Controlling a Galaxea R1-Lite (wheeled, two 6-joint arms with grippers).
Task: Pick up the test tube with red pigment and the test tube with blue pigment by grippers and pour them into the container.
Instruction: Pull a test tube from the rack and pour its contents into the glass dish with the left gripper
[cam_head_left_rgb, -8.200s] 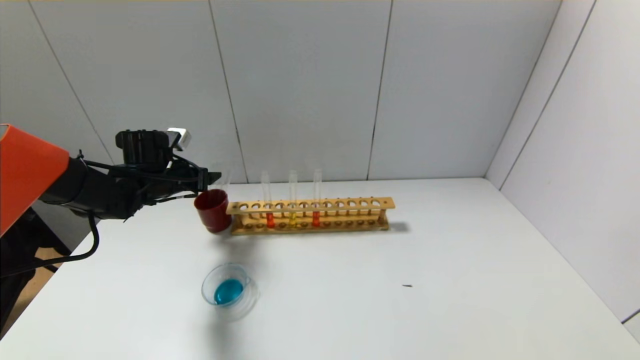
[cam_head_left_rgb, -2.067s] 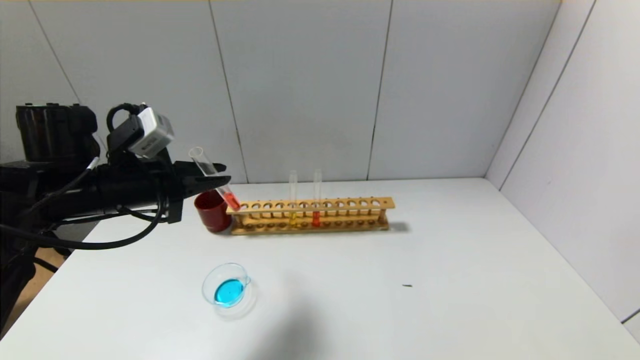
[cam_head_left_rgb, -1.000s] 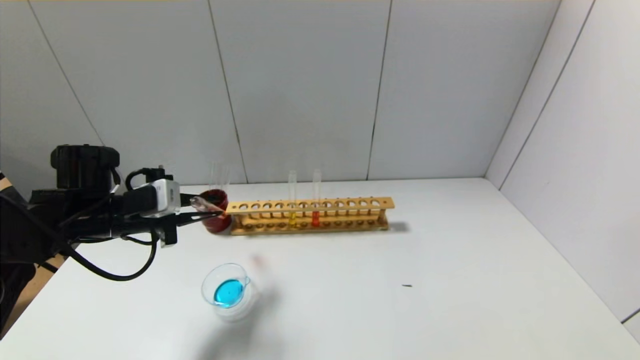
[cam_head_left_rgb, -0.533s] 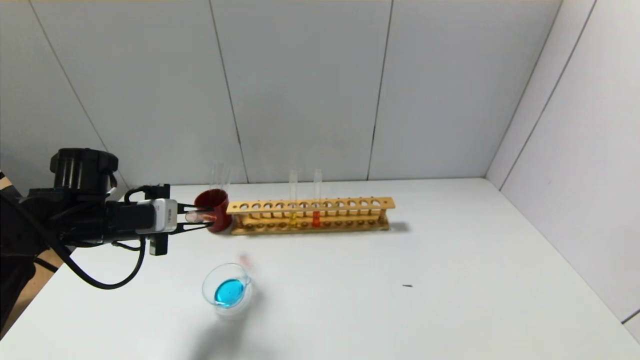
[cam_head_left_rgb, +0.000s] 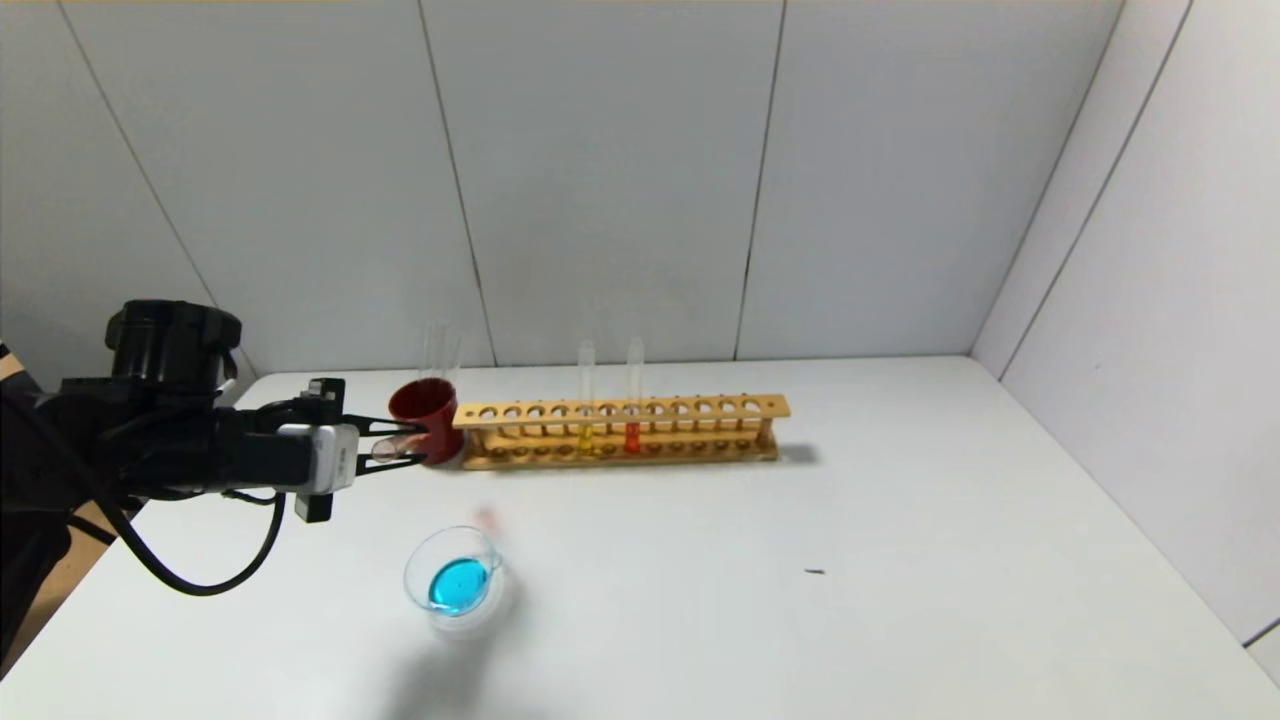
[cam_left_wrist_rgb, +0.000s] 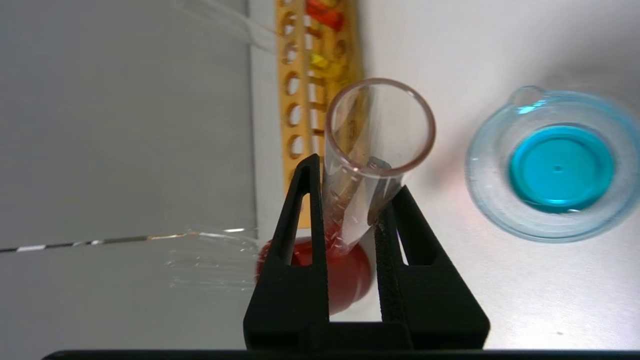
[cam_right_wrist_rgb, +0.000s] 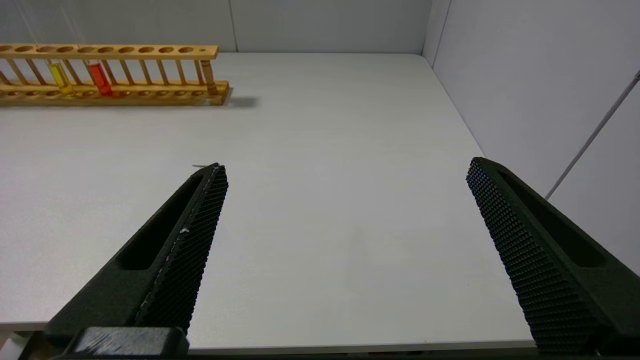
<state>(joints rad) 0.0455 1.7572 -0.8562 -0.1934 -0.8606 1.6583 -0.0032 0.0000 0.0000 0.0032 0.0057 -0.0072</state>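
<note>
My left gripper (cam_head_left_rgb: 415, 445) (cam_left_wrist_rgb: 355, 175) is shut on the test tube with red pigment (cam_head_left_rgb: 385, 447) (cam_left_wrist_rgb: 372, 150). The tube lies tipped nearly level, just in front of the dark red cup (cam_head_left_rgb: 425, 420), with its open mouth facing back along the arm. The container (cam_head_left_rgb: 418, 560) (cam_left_wrist_rgb: 485, 200), a low glass dish with blue liquid in it, sits on the table nearer me and slightly right of the gripper. The test tube with blue pigment is out of view. My right gripper (cam_right_wrist_rgb: 346, 165) stands open over bare table to the right and holds nothing.
A wooden rack (cam_head_left_rgb: 700, 408) stands right of the cup, holding a yellow-liquid tube (cam_head_left_rgb: 585, 435) and a red-liquid tube (cam_head_left_rgb: 632, 435). Clear empty tubes (cam_head_left_rgb: 440, 350) stand in the cup. A small dark speck (cam_head_left_rgb: 815, 572) lies mid-table. Walls close off the back and right.
Over the last second my left gripper has sunk a little and drawn back toward me with the tube, still shut on it. Before that it lifted the tube out of the rack.
</note>
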